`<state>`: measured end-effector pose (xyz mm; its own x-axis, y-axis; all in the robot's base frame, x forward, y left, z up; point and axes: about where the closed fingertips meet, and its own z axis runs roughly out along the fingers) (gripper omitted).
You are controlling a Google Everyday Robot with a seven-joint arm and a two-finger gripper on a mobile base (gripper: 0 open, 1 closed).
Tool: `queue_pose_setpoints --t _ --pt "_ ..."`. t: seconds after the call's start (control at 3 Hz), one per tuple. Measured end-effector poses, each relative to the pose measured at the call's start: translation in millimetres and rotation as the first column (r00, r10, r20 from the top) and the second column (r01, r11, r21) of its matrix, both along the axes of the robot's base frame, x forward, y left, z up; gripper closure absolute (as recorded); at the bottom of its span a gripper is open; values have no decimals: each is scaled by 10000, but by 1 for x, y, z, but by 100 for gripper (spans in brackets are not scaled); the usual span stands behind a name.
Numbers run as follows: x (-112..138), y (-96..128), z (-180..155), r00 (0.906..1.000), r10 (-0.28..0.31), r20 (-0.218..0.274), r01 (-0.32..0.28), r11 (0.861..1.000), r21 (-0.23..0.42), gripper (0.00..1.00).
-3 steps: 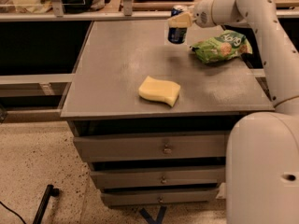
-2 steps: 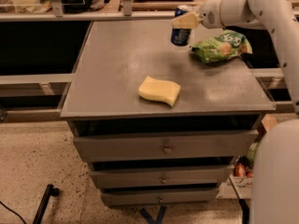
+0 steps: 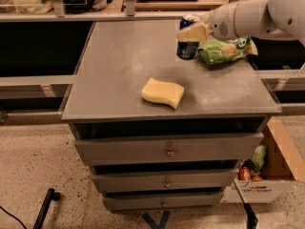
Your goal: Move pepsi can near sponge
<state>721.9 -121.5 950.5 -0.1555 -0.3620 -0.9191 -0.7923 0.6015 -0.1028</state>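
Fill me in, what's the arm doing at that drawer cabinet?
The robot's gripper is closed on the pepsi can at the far right of the grey cabinet top, right beside a green snack bag. The sponge lies by itself nearer the front edge, apart from the can. The can is grasped but not yet brought to the sponge. It's off the surface.

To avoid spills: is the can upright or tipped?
Upright: the can is held, top up. The gripper grips it near the far edge of the table.
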Motion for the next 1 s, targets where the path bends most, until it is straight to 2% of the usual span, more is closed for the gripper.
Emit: queue_pose_setpoints --t 0.33,0.67,1.0 --pt "-12 18 -38 9971 362 -677 -376 9991 -195 100" --pt "-12 18 -38 9970 363 -679 -377 9991 -195 100" --pt "-17 31 -35 9954 941 -193 -938 9955 141 100"
